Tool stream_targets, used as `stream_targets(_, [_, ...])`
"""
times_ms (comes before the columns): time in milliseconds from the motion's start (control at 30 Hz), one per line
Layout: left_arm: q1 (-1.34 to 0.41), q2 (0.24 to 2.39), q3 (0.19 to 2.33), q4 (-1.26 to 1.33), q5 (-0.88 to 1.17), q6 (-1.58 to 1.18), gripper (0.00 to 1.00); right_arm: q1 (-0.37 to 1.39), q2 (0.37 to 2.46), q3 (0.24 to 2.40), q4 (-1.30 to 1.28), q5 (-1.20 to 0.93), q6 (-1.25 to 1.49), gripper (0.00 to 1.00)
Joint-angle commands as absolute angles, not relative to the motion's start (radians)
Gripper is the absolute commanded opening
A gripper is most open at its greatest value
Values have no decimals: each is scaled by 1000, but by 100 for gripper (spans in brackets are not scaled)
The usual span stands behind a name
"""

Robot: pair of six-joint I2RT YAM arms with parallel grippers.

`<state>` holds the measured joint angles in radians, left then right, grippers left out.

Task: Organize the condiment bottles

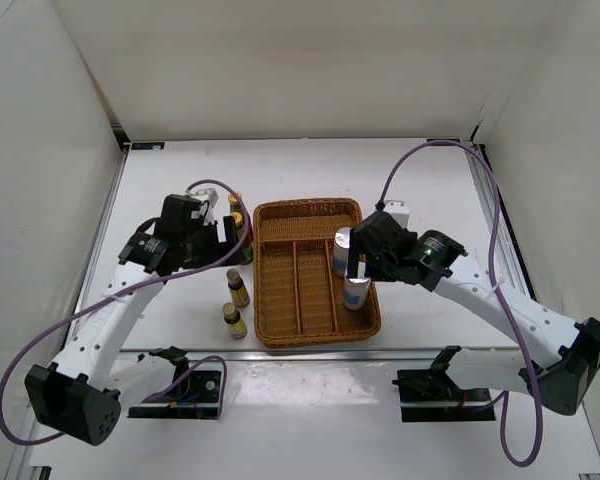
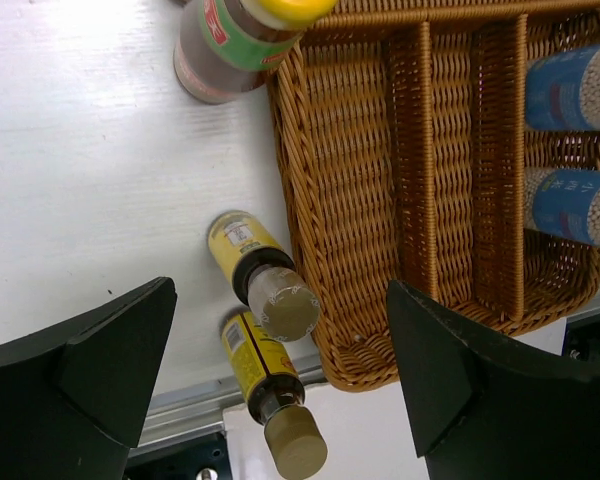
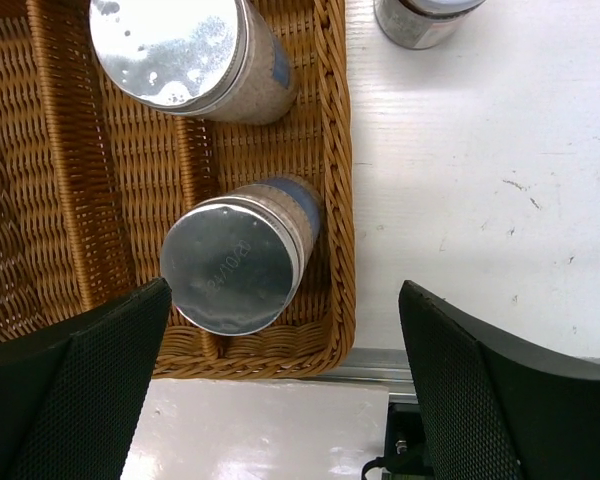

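Note:
Two silver-topped shakers (image 1: 343,250) (image 1: 356,292) stand in the right compartment of the wicker tray (image 1: 280,335). My right gripper (image 1: 365,262) is open and empty just above them; in the right wrist view the near shaker (image 3: 230,265) sits in the left part of the gap (image 3: 285,290), the far shaker (image 3: 180,50) beyond. Two tiny brown bottles (image 1: 238,288) (image 1: 234,320) stand left of the tray. My left gripper (image 1: 215,235) is open and empty above them (image 2: 265,280) (image 2: 270,400). Two yellow-capped bottles (image 1: 237,215) stand by the tray's far left corner. A white-lidded jar (image 1: 398,214) stands right of the tray.
The tray's left and middle compartments (image 2: 350,200) hold nothing. The table's metal front rail (image 1: 310,352) runs just below the tray. White walls close the table on three sides. Purple cables loop off both arms.

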<state>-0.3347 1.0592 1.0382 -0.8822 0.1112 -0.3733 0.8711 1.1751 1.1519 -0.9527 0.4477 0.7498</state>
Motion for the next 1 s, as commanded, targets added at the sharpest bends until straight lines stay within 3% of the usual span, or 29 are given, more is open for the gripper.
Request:
stream_targets(0, [-341, 1072, 1028, -897, 137, -387, 96, 876, 1164, 1155, -966, 479, 761, 97])
stream_targets(33, [-350, 1094, 1028, -897, 137, -387, 91, 876, 1164, 1155, -966, 479, 761, 97])
stream_targets(533, [-407, 1215, 1009, -906, 77, -417, 78, 876, 1173, 1137, -966, 479, 770, 98])
stream_targets(667, [-426, 1224, 1009, -917, 68, -417, 64, 876, 1183, 1137, -976, 479, 770, 98])
stream_targets(767, [-436, 1224, 1009, -928, 57, -426, 61, 876, 1183, 1137, -976, 479, 770, 98])
stream_targets(967, [-445, 1224, 1067, -963, 8, -426, 36, 876, 1192, 1127, -976, 479, 779, 98])
